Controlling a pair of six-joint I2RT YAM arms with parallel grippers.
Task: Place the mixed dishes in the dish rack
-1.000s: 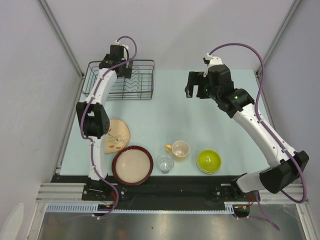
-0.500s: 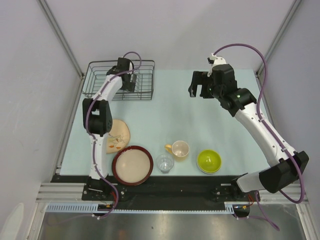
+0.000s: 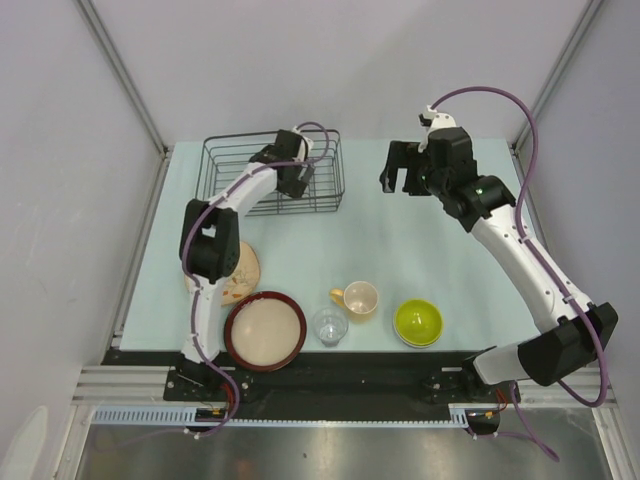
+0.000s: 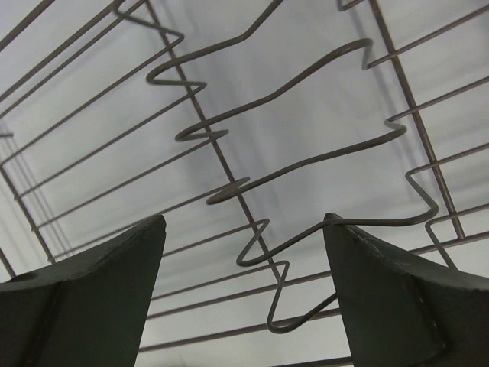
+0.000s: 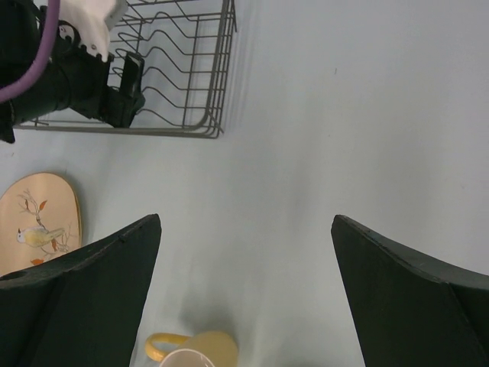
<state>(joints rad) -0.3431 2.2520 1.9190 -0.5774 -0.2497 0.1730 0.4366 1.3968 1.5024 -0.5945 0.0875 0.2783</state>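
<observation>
Far back at left, straddles wire loops (image 4: 229, 183) of dish rack (image 3: 222, 170) with left gripper (image 3: 299, 180) spread wide, clamping nothing; right gripper (image 3: 397, 182) wide, empty, farther off.

Top cam: left arm (image 3: 205, 250) hides most of plate (image 3: 245, 270); only its 3 o'clock side shows. Its 6 o'clock edge meets dish (image 3: 265, 330); overlap or just touching, can't tell. Saucer (image 3: 404, 343) nearly all under bowl (image 3: 418, 320), just a rim sliver. Left pincer (image 3: 300, 180) tips too small & dark vs rack (image 3: 320, 205) wires to separate. Left wrist cam: rack cropped every side, fingers (image 4: 92, 290) cut at 6. Right wrist cam: mug (image 5: 191, 350) cut at 6, plate at 9, rack at 12.
</observation>
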